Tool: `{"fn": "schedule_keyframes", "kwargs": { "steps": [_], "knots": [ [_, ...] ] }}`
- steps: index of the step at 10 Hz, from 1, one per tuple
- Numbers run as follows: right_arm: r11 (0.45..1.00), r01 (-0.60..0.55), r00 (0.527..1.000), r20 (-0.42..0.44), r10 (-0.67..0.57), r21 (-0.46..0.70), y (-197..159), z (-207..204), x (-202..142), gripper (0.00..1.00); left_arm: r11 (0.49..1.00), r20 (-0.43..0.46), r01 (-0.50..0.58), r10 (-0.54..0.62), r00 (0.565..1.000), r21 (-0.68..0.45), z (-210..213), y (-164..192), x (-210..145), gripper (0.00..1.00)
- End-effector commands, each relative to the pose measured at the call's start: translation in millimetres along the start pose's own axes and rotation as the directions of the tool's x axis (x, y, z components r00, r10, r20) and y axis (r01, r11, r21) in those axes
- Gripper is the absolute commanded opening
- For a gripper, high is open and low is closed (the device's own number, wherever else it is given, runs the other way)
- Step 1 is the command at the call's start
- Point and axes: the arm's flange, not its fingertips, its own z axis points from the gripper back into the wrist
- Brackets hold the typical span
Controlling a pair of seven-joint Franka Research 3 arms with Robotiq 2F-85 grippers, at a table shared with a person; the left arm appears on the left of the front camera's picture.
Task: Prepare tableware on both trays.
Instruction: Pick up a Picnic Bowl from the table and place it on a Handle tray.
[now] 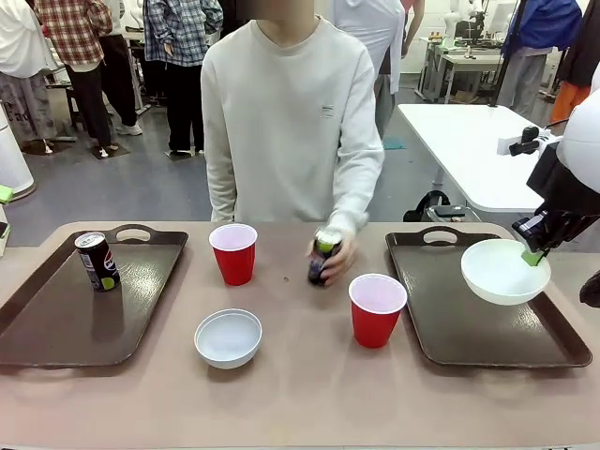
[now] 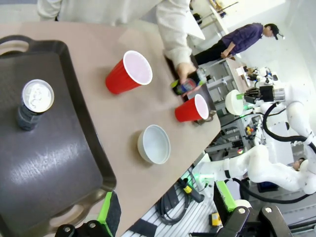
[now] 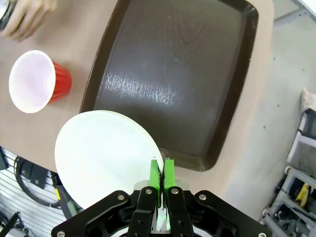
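Bright, even overhead light; mostly sharp frames.
Soft short shadows lie under the near red cup and resting bowl on the surface. White sheen streaks the right tray and left tray. The lifted bowl washes out flat white; wrist views bend at edges.

Right arm: we see a rounded white shell and a black wrist section, at the right end of the table.
Right gripper: we see a black body with round screw heads and two slim bright green pads.
Left gripper: we see black fingers faced with green pads, with silver bolts at the knuckles.
Person's sweatshirt: we see cream cloth, long sleeves and a small chest mark, beyond the table's far edge.
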Motion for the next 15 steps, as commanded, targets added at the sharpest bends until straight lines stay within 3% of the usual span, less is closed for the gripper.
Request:
{"fn": "schedule_keyframes", "kwargs": {
  "steps": [1,4,5,6,7,8,10,13,15],
  "knots": [
    [1.000,-0.004,1.000,0.001,0.004,0.004,2,0,1,0.04,1.000,0.006,0.002,-0.002,1.000,-0.011,1,0,0,1.00],
    [1.000,0.014,1.000,0.007,-0.014,-0.001,-5,-7,5,0.04,1.000,0.006,0.002,-0.002,1.000,-0.011,1,0,0,1.00],
    [0.999,-0.022,0.999,-0.049,0.023,0.027,-4,-11,-6,0.04,1.000,0.006,0.002,-0.002,1.000,-0.011,1,0,0,1.00],
    [0.994,-0.111,0.993,-0.030,0.111,0.009,11,12,-53,0.04,1.000,0.006,0.002,-0.002,1.000,-0.011,1,0,0,1.00],
    [0.989,-0.137,0.985,0.096,0.143,-0.060,17,37,-89,0.04,1.000,0.006,0.002,-0.002,1.000,-0.011,1,0,0,1.00],
    [0.992,-0.093,0.990,0.101,0.101,-0.083,11,42,-91,0.04,1.000,0.006,0.002,-0.002,1.000,-0.011,1,0,0,1.00],
    [0.996,-0.084,0.996,0.009,0.085,-0.031,3,24,-79,0.04,1.000,0.006,0.002,-0.002,1.000,-0.011,1,0,0,1.00],
    [0.998,-0.059,0.997,-0.049,0.059,0.014,-1,8,-51,0.04,1.000,0.006,0.002,-0.002,1.000,-0.011,1,0,0,1.00],
    [0.997,-0.074,0.997,-0.013,0.075,0.020,-1,-31,-12,0.04,1.000,0.006,0.002,-0.002,1.000,-0.011,1,0,0,1.00]
  ]
}}
